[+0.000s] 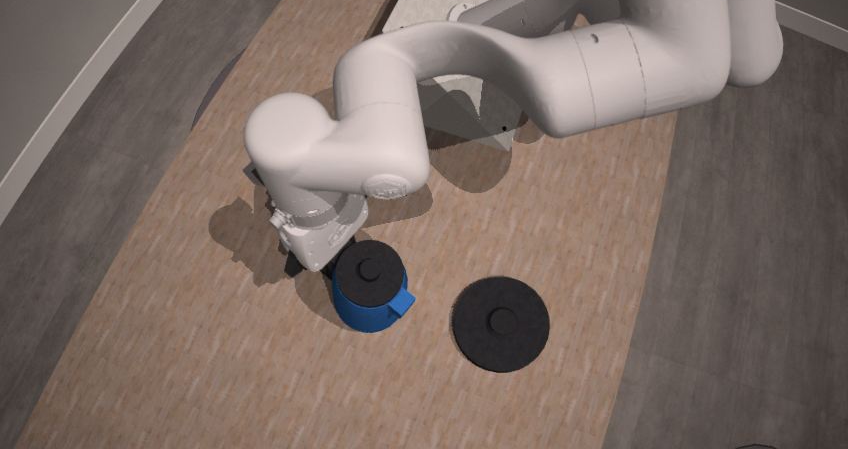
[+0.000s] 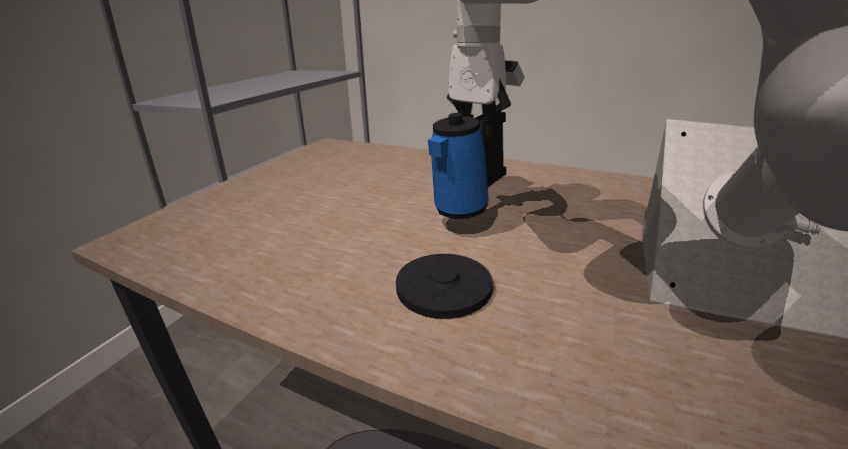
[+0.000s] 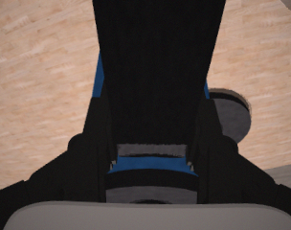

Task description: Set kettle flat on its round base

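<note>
Kettle (image 2: 458, 168) gripped, carried above tabletop, not yet seated.
Gripper (image 2: 492, 124) clamped on handle bar; base (image 2: 444, 283) apart, nearer front edge.

Not much to read here tbh. There's a round embossed logo on the arm's wrist joint (image 1: 387, 186) in the top view, and another round emblem on the white gripper housing (image 2: 470, 79) in the exterior view, but both are too small and blurry to make out any letters. No readable text, numbers or labels anywhere else.
</note>
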`<state>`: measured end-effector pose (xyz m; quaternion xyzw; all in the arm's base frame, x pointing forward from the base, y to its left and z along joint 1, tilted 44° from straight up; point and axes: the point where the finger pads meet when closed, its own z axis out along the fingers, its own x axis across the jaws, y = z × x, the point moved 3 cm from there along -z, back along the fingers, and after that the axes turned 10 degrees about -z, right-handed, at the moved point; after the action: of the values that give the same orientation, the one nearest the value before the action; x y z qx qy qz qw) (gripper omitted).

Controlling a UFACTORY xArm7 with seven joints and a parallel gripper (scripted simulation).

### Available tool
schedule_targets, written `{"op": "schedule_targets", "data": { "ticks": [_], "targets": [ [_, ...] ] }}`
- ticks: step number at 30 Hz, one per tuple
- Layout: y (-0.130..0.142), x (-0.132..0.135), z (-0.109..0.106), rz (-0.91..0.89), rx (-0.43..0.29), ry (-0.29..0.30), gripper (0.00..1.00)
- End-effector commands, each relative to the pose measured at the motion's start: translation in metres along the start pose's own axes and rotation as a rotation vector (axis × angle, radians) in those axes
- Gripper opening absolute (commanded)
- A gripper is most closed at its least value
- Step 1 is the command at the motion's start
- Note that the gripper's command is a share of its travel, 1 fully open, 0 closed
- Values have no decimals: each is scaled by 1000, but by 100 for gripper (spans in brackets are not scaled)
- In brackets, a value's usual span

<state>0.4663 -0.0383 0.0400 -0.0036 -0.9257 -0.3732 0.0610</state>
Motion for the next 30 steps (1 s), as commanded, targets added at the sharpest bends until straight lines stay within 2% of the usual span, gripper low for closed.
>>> {"op": "schedule_targets", "data": {
  "ticks": [1,30],
  "targets": [
    [10,4,-3,2,5,-7,0],
    [104,42,-2,2,5,-7,0]
  ]
}}
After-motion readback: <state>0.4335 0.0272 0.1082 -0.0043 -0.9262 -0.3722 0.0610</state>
